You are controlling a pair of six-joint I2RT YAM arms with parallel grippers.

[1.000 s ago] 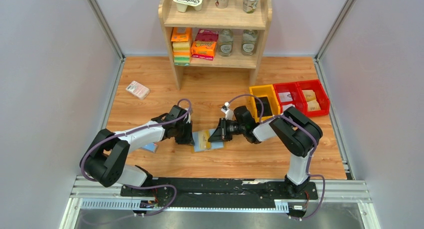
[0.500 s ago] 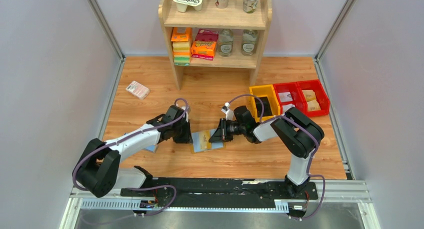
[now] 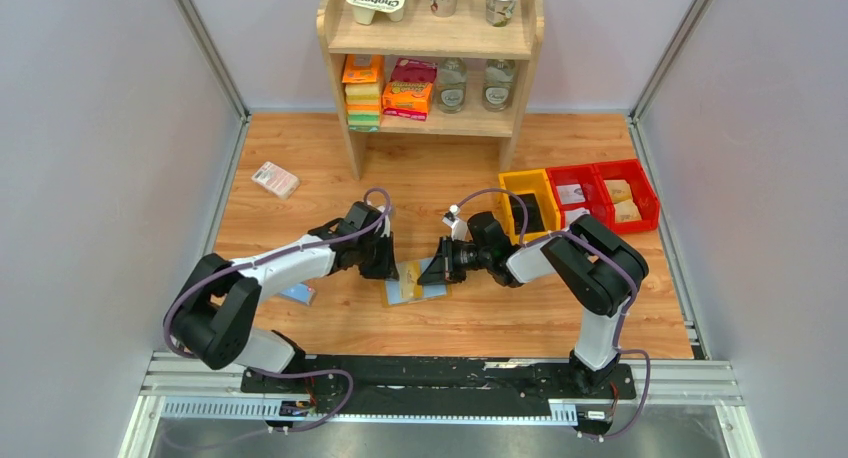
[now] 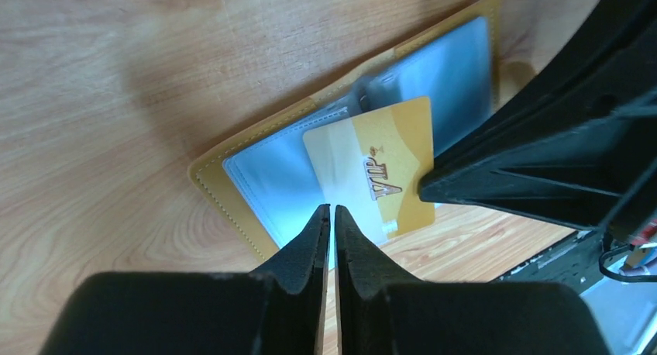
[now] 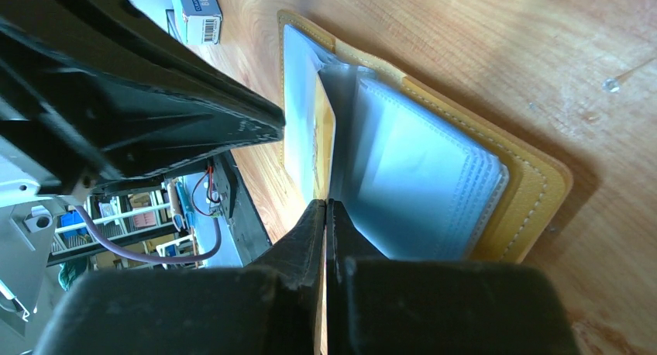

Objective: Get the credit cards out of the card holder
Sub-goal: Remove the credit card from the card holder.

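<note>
The card holder lies open on the wooden table between my two grippers. It has a tan border and grey-blue plastic sleeves. A gold credit card marked VIP sticks partway out of a sleeve. My left gripper hovers over the holder's near sleeve, its jaws a thin slit apart with nothing seen between them. My right gripper is shut, and its tips rest on the gold card's edge. In the top view the left gripper and right gripper flank the holder.
A blue box lies beside the left arm and also shows in the right wrist view as a barcoded box. A pink-white packet sits far left. The wooden shelf stands behind. Yellow and red bins stand to the right.
The left arm drew back leftward, then returned right to the holder's left side. Its jaws have parted slightly. The right arm and the holder have not moved.
</note>
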